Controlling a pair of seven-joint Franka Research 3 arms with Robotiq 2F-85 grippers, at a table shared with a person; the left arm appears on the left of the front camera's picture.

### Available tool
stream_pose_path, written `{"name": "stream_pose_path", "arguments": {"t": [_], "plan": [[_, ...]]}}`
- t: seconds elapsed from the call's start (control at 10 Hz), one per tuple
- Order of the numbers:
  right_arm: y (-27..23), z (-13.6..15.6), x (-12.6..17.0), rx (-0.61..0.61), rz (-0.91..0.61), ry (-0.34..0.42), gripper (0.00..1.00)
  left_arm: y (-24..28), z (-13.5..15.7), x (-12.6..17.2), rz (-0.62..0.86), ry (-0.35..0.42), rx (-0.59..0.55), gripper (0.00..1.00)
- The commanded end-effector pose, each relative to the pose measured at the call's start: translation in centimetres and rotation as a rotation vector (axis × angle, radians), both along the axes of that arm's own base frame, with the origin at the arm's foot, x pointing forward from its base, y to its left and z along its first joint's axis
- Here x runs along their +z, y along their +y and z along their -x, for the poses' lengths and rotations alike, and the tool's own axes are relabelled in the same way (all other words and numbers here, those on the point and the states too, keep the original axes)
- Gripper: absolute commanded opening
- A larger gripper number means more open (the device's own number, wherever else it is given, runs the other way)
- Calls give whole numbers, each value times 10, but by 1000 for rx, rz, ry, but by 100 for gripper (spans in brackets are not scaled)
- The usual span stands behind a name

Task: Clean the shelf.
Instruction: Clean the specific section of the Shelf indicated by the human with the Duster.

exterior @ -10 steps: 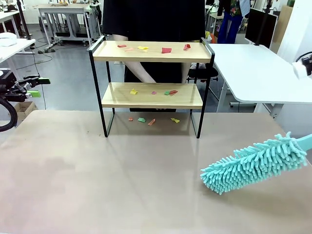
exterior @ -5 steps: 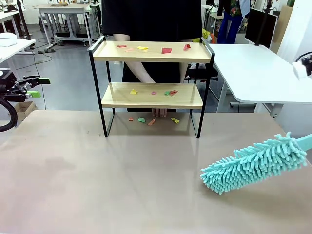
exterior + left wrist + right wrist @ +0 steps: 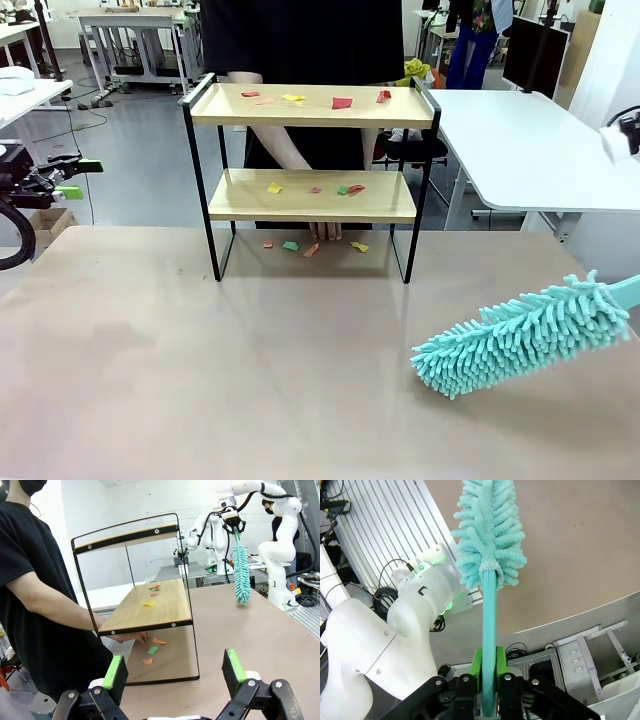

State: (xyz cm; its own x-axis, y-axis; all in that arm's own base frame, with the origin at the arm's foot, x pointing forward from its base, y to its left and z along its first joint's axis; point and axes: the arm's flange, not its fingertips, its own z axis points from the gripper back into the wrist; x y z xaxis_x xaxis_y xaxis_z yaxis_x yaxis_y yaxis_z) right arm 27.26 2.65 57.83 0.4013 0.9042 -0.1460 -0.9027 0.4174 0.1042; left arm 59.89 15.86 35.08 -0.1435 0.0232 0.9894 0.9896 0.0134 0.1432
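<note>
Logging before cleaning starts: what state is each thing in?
shelf: upright, paper scraps on both boards and beneath
duster: held by its handle, away from the shelf
left gripper: open, empty
right gripper: shut on the duster
person's hand: on the table under the shelf

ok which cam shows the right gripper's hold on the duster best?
Right wrist view: the right gripper is shut on the duster handle, green pads either side, close up. Front view gives the fluffy head, handle running off the right edge. Left wrist view has the grip far off and small.
</note>
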Motion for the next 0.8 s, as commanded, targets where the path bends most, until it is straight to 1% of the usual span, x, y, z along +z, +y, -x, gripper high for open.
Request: {"name": "stream_pose_path", "arguments": {"t": [0.0, 0.5, 0.6, 0.7], "plan": [[-1, 0, 1, -2, 3, -3, 13, 0, 1, 2, -6, -12, -5, 100], [0, 0, 0, 0, 0, 0, 13, 0, 1, 2, -6, -12, -5, 100], [16, 1, 10, -25, -68, 6, 13, 0, 1, 2, -6, -12, -5, 100], [33, 2, 15, -68, -100, -5, 13, 0, 1, 2, -6, -12, -5, 100]]}}
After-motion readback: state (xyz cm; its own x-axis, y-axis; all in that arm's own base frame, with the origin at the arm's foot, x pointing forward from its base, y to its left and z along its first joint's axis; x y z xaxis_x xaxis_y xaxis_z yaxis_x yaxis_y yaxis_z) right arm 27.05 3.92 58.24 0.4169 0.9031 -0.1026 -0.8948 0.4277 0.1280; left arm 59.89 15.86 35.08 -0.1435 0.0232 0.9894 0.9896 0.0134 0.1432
